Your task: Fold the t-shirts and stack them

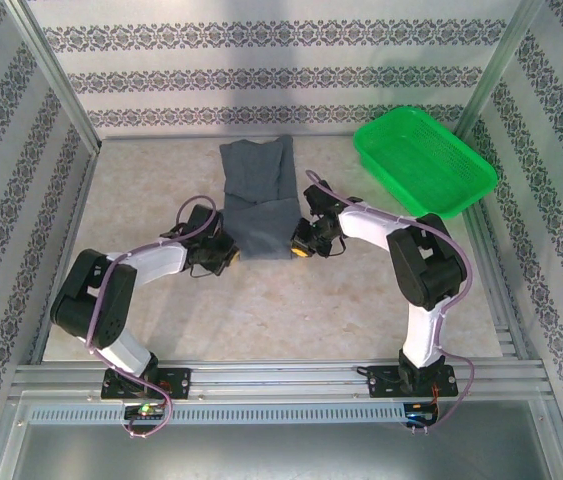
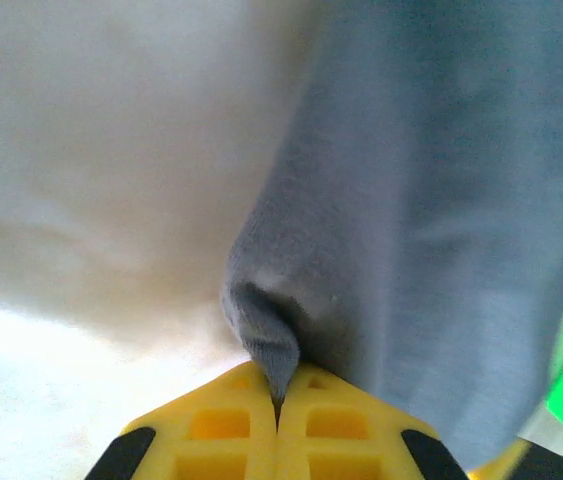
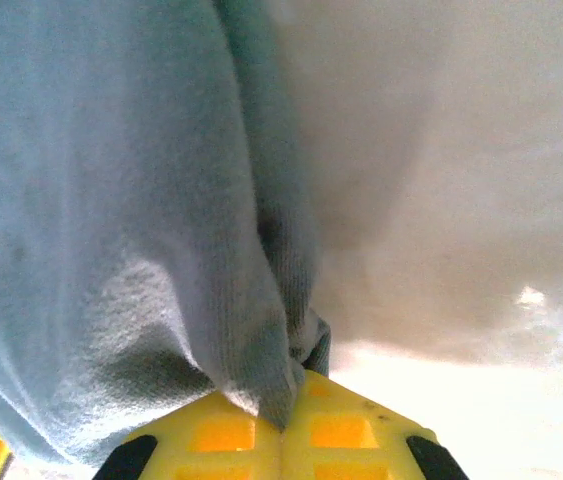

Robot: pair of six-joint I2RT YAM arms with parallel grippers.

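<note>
Grey fabric: you had one slate-grey t-shirt (image 1: 258, 200) lying on the table (image 1: 291, 300) between the two arms. It was folded in from the sides to a long narrow strip, with its far end toward the back wall and its near edge at the grippers.
Left gripper (image 1: 219, 254): it was clenched on the near left corner of the t-shirt. From the left wrist, the left gripper (image 2: 277, 402) had its yellow fingers (image 2: 216, 432) pressed together with a nub of cloth (image 2: 266, 345) pinched between them.
Right gripper (image 1: 306, 243): it was grasping the near right corner. From the right wrist, the right gripper (image 3: 283, 422) had its fingers (image 3: 346, 437) closed tight on a bunched fold of the t-shirt (image 3: 91, 200).
Basket: your green basket (image 1: 426, 160) stood at the far right of the table, well apart from the t-shirt.
Done, as I judge it: the lengthwise folds looked finished, since the t-shirt was already a strip, and both near corners were gripped ready for the next fold.
Left, as I judge it: you had the crosswise fold to make, carrying the near edge over toward the far end. The small rectangle then had to be set down as the start of a stack.
Progress: you were roughly midway through this one t-shirt, and no stack had been started.
</note>
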